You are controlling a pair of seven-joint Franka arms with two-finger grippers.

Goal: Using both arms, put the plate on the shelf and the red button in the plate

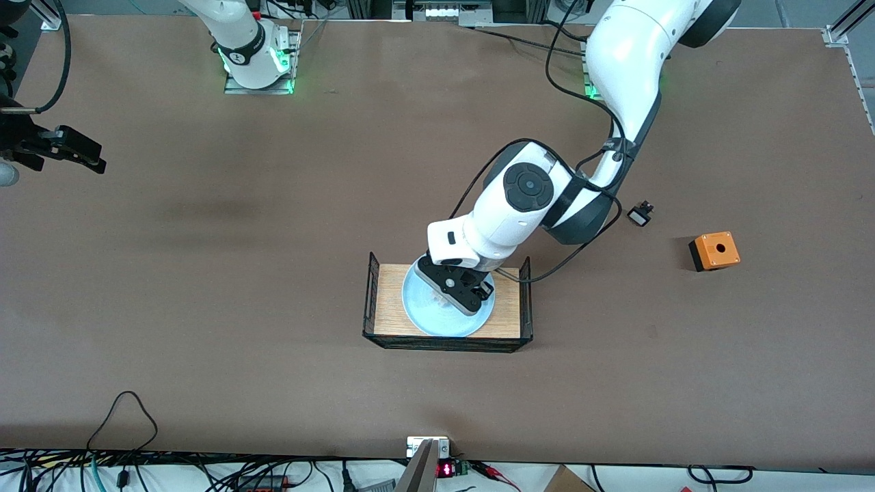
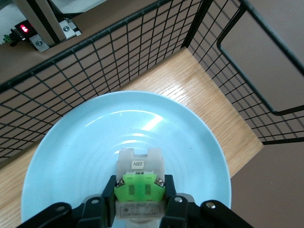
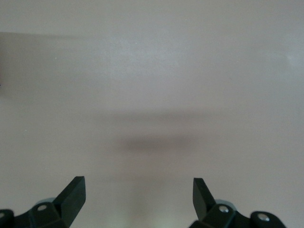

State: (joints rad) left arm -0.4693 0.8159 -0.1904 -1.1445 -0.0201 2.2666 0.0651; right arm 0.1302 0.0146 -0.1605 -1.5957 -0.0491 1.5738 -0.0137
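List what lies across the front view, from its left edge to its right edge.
right gripper → wire tray holding the plate, with the left gripper over it → small black part → orange box

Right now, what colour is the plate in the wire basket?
Pale light blue plate, clearest in the left wrist view.

Wire basket (image 1: 525, 301) walls hem plate (image 1: 424, 318); access from above; surrounding table (image 1: 239, 273) open.
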